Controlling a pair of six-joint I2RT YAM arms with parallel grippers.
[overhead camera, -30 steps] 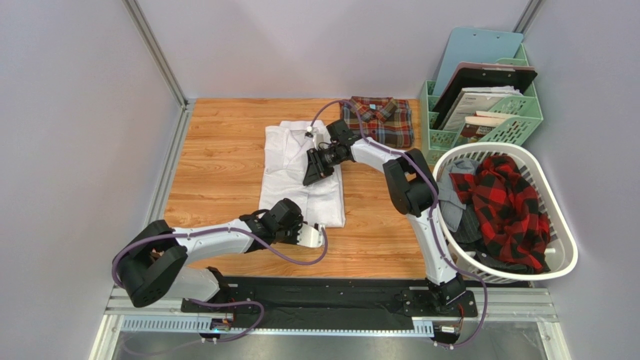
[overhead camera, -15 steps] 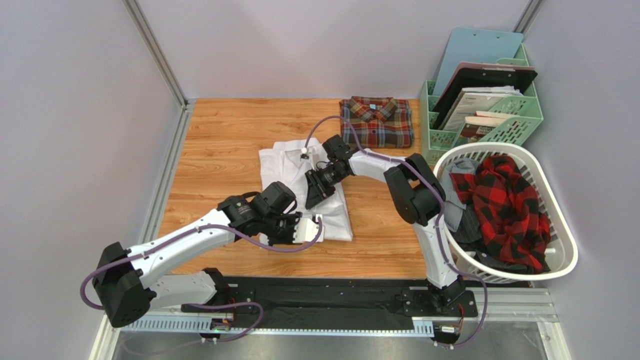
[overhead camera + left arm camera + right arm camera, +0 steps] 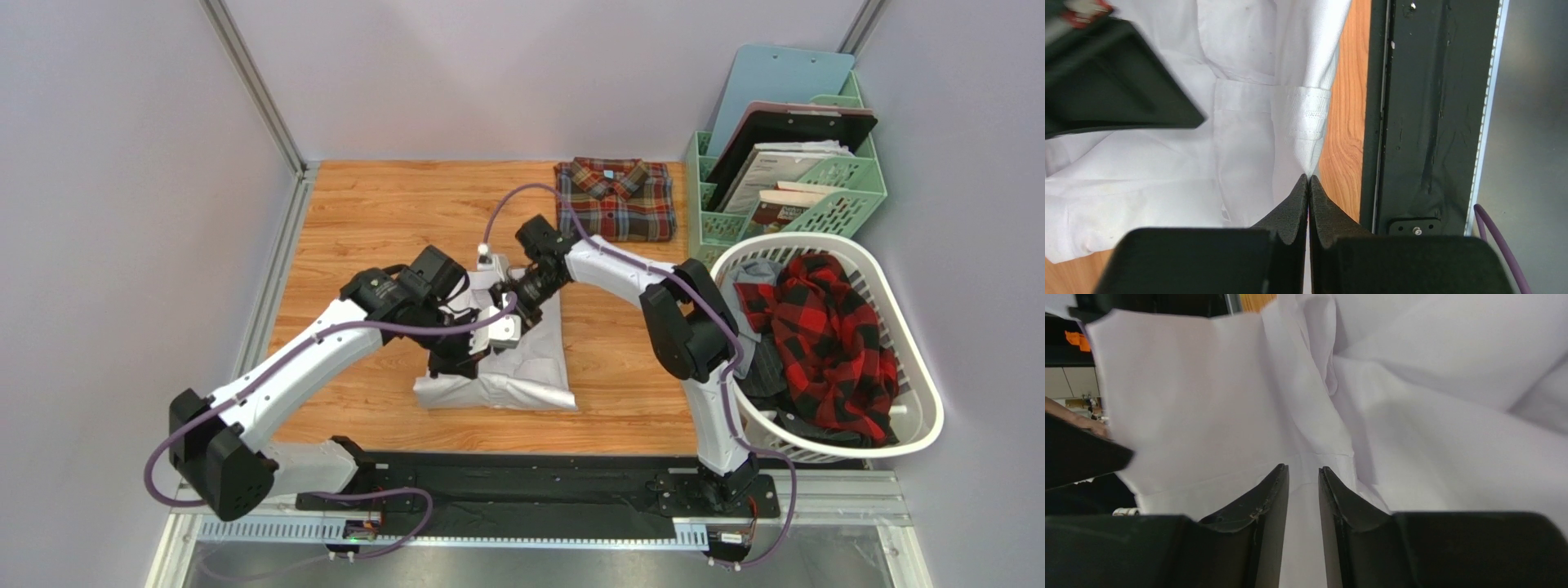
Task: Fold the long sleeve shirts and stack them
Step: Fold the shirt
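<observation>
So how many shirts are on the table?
2. The white shirt lies mid-table; the plaid shirt sits folded at the far edge. The laundry basket holds more clothes, which may hide other shirts.

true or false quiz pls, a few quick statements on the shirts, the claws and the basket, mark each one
The left claw is shut on the white shirt's edge. True.
The plaid shirt lies folded at the far side of the table. True.
The plaid shirt is stacked on the white shirt. False: they lie apart.
The laundry basket is empty. False: it holds red and black checked cloth.
The right claw hangs over the basket. False: it is at the white shirt.
</observation>
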